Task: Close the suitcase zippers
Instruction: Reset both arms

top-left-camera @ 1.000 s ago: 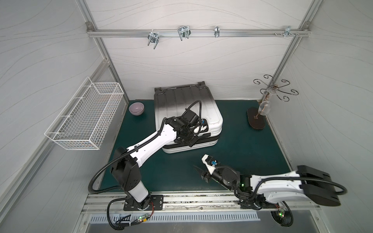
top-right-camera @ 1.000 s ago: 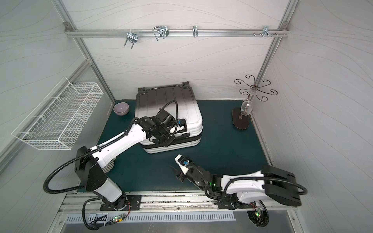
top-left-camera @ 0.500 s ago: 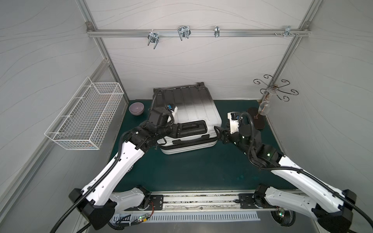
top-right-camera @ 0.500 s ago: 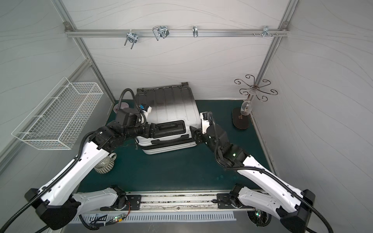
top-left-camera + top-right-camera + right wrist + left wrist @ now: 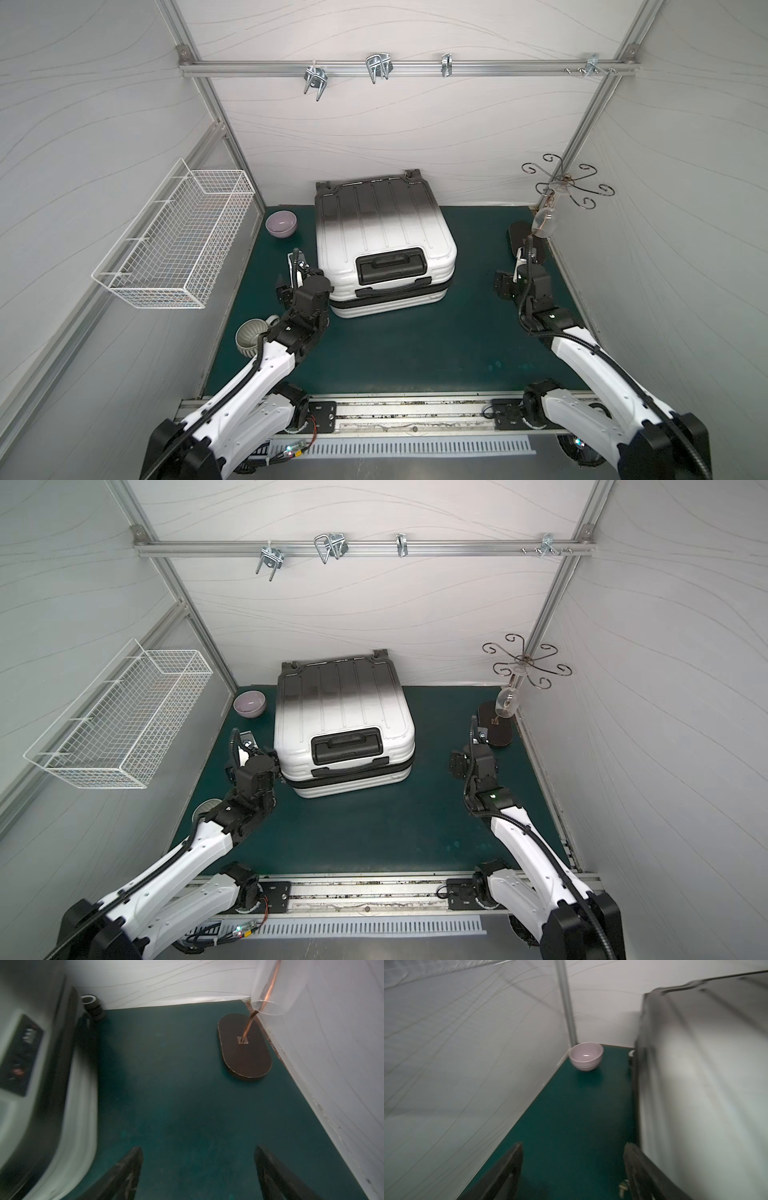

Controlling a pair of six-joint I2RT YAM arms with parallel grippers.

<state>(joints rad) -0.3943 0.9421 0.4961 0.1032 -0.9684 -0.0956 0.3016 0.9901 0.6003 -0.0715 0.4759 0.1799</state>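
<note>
The suitcase (image 5: 382,232) (image 5: 340,712) lies flat on the green mat, its shell fading from black at the back to white at the front, with its black handle facing me. The zippers' black band (image 5: 390,300) (image 5: 349,782) runs round the seam between the two shell halves. My left gripper (image 5: 301,276) (image 5: 573,1146) is open and empty beside the case's front left corner, one finger close to the shell (image 5: 706,1084). My right gripper (image 5: 514,277) (image 5: 198,1148) is open and empty over bare mat, well right of the case (image 5: 81,1095).
A purple bowl (image 5: 281,223) (image 5: 586,1056) sits at the back left. A ribbed grey cup (image 5: 249,336) stands by my left forearm. A glass-rack stand (image 5: 525,245) (image 5: 244,1047) holding a wine glass (image 5: 544,222) is beside my right gripper. A wire basket (image 5: 178,237) hangs on the left wall.
Both arms have drawn back from the suitcase's front, the left to its left corner and the right far out to the right. Both grippers have opened wider.
</note>
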